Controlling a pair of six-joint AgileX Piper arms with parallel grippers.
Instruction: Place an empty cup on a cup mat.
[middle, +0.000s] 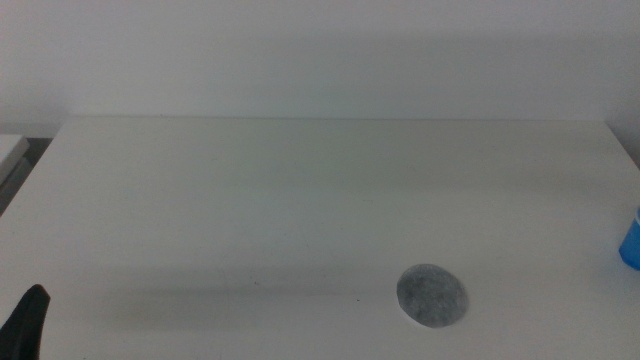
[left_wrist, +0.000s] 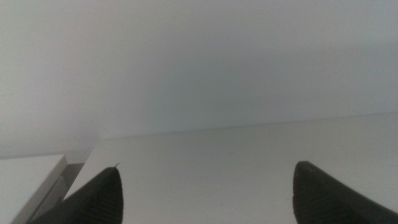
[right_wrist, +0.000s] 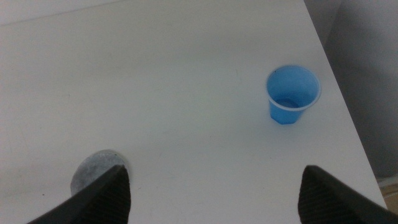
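Observation:
The blue cup (middle: 630, 240) stands upright and empty at the table's right edge, cut off by the picture's side. In the right wrist view the cup (right_wrist: 292, 93) shows whole, open end up, near the table's edge. The grey speckled cup mat (middle: 432, 296) lies flat at the front right of the table, apart from the cup; it also shows partly behind a jaw in the right wrist view (right_wrist: 93, 169). My right gripper (right_wrist: 211, 196) is open and empty, above the table, short of the cup. My left gripper (middle: 25, 320) waits at the front left, open and empty (left_wrist: 205, 196).
The white table (middle: 300, 200) reaches back to a pale wall. Its right edge (right_wrist: 339, 93) runs close by the cup, with a drop beyond it. A low white surface (left_wrist: 28, 180) lies beside the table's left edge.

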